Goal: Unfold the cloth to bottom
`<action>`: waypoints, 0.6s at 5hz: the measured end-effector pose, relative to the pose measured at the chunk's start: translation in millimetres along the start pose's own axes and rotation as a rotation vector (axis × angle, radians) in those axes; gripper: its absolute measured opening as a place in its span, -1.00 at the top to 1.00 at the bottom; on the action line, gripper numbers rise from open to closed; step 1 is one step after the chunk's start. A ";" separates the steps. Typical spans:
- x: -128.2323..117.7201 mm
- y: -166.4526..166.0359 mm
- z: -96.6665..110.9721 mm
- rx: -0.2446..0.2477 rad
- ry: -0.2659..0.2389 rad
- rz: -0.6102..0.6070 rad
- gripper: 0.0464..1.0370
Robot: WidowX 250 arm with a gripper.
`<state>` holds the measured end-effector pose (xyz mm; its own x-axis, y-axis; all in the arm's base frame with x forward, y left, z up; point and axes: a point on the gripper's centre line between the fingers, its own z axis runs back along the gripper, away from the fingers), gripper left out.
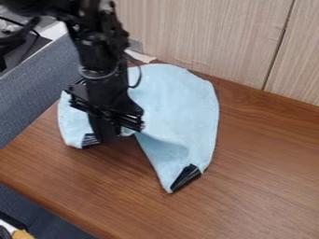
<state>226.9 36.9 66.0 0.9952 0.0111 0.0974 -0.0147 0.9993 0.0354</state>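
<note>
Cloth (181, 98), one, pale blue, soft-looking: lying on the brown wood-grain table (261, 186), its far right side curving roundly, its near part tapering to a point. Dark patches, two: one (187, 176) sitting at that point, the other (90, 140) at the left edge, partly hidden. Gripper (109, 135), black: hanging over the cloth's near left part, covering some of it; cannot tell whether it is clamping or standing apart. Arm (103, 56): blocking cloth behind. Bordering: pale grained wall (205, 32), grey-blue textured surface (37, 88).
</note>
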 end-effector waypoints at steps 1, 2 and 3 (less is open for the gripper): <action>-23.6 5.8 6.0 -0.007 0.012 -0.052 0.98; -44.6 14.7 6.8 -0.007 0.013 -0.107 0.98; -61.9 21.0 4.1 0.004 0.032 -0.147 0.98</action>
<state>164.6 57.0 64.7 0.9892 -0.1343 0.0589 0.1313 0.9900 0.0511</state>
